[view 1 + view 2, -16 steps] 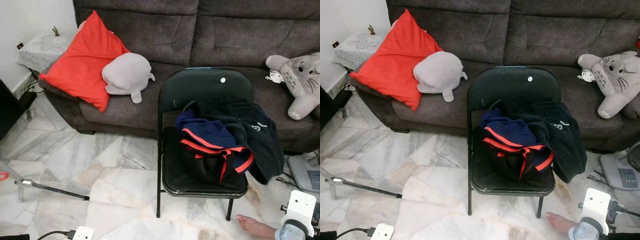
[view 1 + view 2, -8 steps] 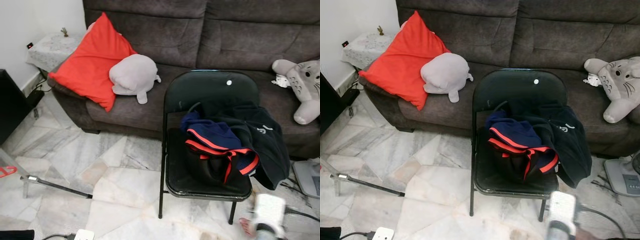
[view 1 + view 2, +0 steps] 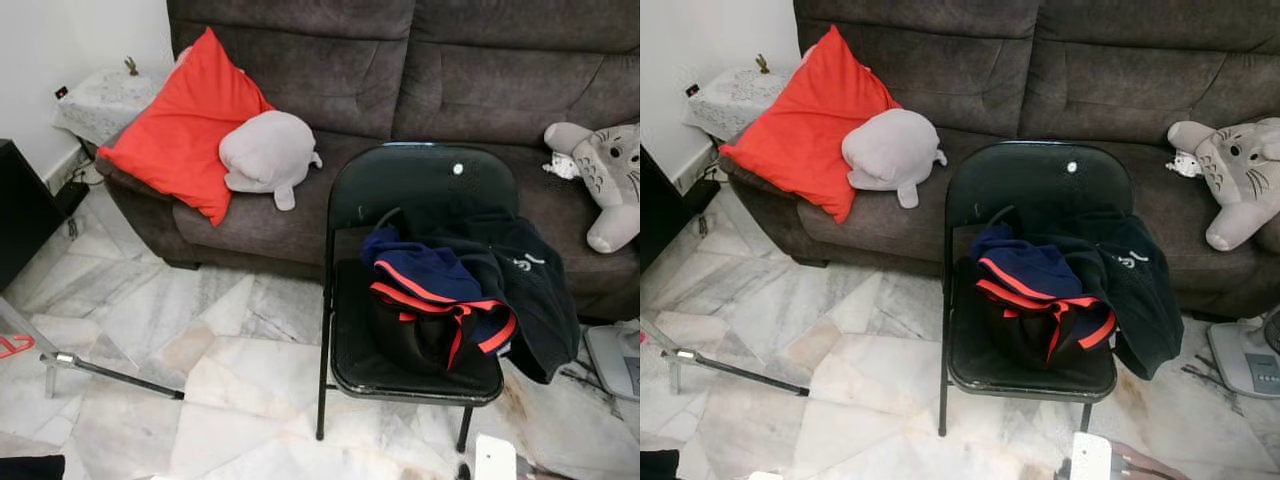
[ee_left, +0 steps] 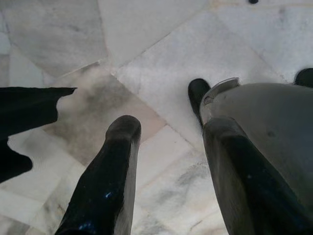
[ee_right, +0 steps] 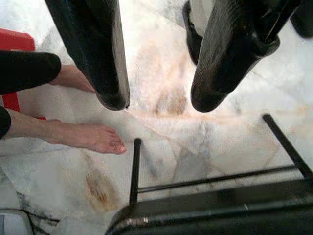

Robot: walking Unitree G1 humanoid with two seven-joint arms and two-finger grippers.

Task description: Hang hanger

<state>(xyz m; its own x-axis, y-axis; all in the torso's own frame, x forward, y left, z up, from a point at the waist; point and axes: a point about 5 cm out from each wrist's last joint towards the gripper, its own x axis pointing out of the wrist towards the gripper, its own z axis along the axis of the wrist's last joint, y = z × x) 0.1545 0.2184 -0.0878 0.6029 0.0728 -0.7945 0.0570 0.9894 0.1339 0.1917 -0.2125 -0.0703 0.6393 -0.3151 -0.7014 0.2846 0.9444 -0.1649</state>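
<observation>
A black folding chair [image 3: 418, 180] stands in front of the sofa. On its seat lies a heap of clothes: a navy garment with red trim [image 3: 430, 290] and a black jacket [image 3: 530, 290]. A dark curved hook [image 3: 384, 214], like a hanger's, pokes up from the heap against the chair back. My right gripper [image 5: 161, 100] is open, low over the marble floor by the chair's front legs; its white wrist [image 3: 495, 458] shows at the lower edge. My left gripper [image 4: 171, 129] hangs open over the floor, holding nothing.
A dark sofa [image 3: 480, 60] holds a red cushion [image 3: 185, 125], a grey plush [image 3: 265, 150] and a grey toy [image 3: 605, 180]. A metal pole [image 3: 110, 372] lies on the floor at left. A person's bare feet [image 5: 83, 134] are beside the chair leg [image 5: 134, 171]. A fan base [image 3: 1248, 362] stands at right.
The camera has turned a little, shifting the scene rightward. My right wrist has swung inward from the lower right corner to below the chair's front edge.
</observation>
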